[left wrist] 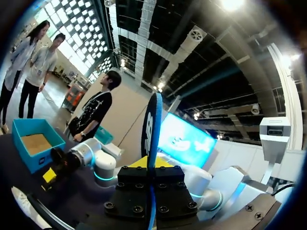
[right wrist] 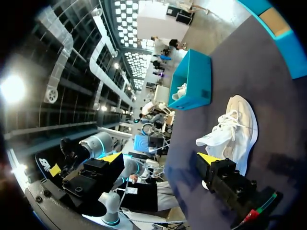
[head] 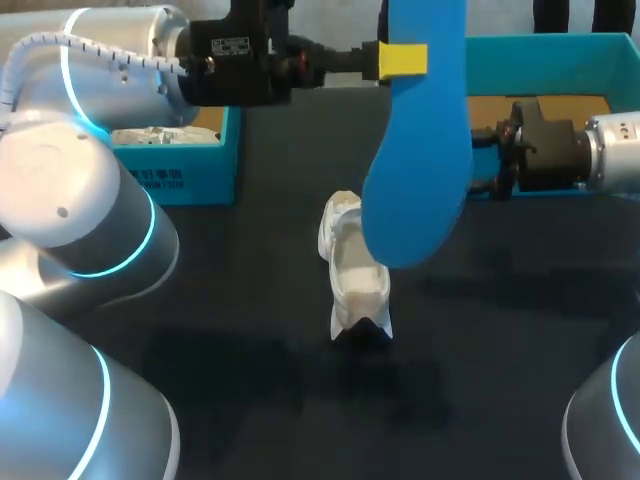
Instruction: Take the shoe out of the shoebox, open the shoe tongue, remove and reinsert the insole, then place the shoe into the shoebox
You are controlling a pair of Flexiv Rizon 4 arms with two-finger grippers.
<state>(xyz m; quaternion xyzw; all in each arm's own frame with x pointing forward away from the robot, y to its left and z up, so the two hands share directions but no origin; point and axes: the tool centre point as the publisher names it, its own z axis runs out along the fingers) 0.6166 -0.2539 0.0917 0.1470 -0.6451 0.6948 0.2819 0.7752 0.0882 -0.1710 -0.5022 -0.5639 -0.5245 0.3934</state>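
The blue insole (head: pixel 415 150) hangs closest, pinched at its upper end by my left gripper (head: pixel 402 60). I'd lower it toe-first into the white shoe (head: pixel 355 270), which lies on the table (head: pixel 500 350). My right gripper (right wrist: pixel 158 158), spread wide and empty, should steady the shoe. Teal shoebox (head: pixel 560 45) walls stand behind; there is open room in front.

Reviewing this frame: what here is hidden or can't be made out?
Head view: the insole covers part of the shoe and part of the right blue box.
Head view: the left arm hides most of the left blue box.
Left wrist view: the left gripper's own body hides part of the insole.
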